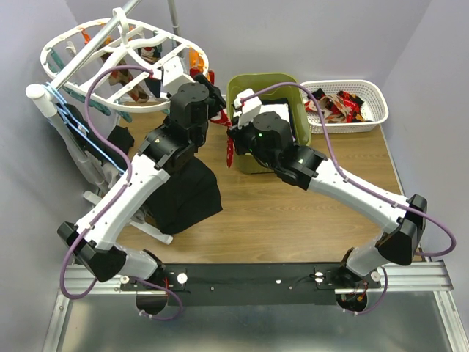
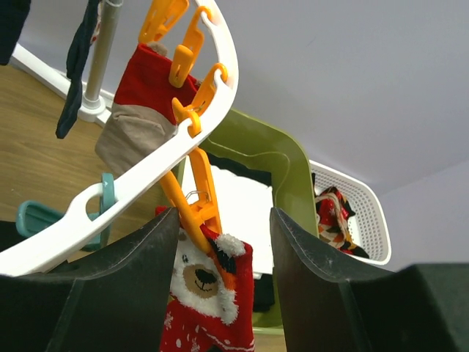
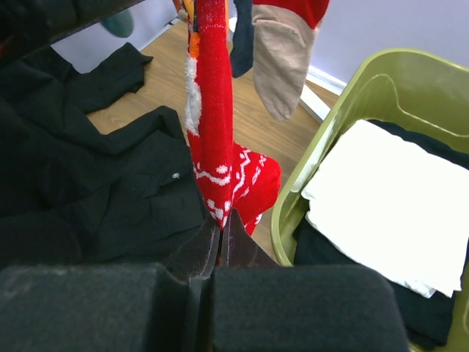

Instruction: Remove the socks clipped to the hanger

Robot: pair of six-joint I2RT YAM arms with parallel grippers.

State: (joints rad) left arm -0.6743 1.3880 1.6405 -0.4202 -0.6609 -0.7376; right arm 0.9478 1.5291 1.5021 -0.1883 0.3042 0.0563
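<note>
The white oval hanger (image 1: pixel 110 51) hangs at the back left, and its rim (image 2: pixel 146 176) crosses the left wrist view. An orange clip (image 2: pixel 194 205) on it grips a red sock (image 2: pixel 209 293) with a bear face. My left gripper (image 2: pixel 223 216) is open, with one finger on each side of that clip and the sock's top. My right gripper (image 3: pixel 222 220) is shut on the lower end of the same red sock (image 3: pixel 220 132), which hangs taut. Another red and beige sock (image 2: pixel 139 110) is clipped further along the rim. In the top view both grippers (image 1: pixel 216 99) (image 1: pixel 233 136) meet beside the green bin.
A green bin (image 1: pixel 289 84) holding a folded white cloth (image 3: pixel 396 205) stands right of the grippers. A white mesh basket (image 1: pixel 370 92) at the back right holds several socks (image 1: pixel 341 106). A large black garment (image 1: pixel 187 194) lies on the wooden table below the hanger.
</note>
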